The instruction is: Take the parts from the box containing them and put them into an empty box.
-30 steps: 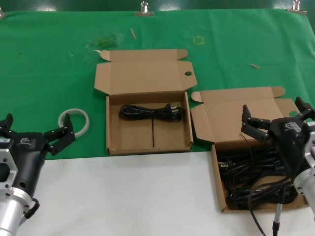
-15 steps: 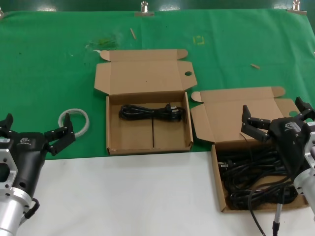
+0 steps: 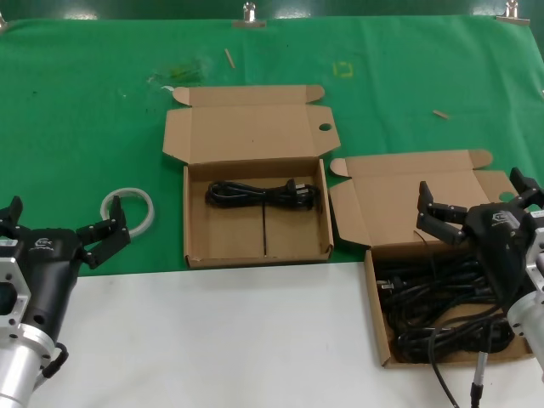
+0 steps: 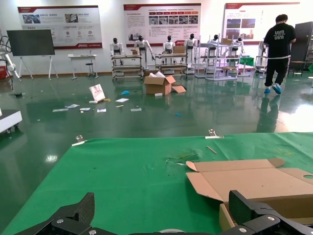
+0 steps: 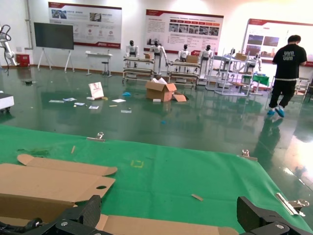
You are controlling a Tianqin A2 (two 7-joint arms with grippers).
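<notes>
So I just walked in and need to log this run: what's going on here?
A two-armed robot is moving black power cables from the box on its right into the middle box. One cable bundle already lies there. The right gripper hovers open over the full box, holding nothing. The left gripper waits open near a white ring.

Two shallow brown cardboard mailer boxes, lids open: centre frame (image 3: 257,210) and lower right (image 3: 378,319). One coiled black power cable (image 3: 262,194) in centre box; tangled black cables (image 3: 433,310) lower right, count unclear. One white ring (image 3: 127,210), left.
</notes>
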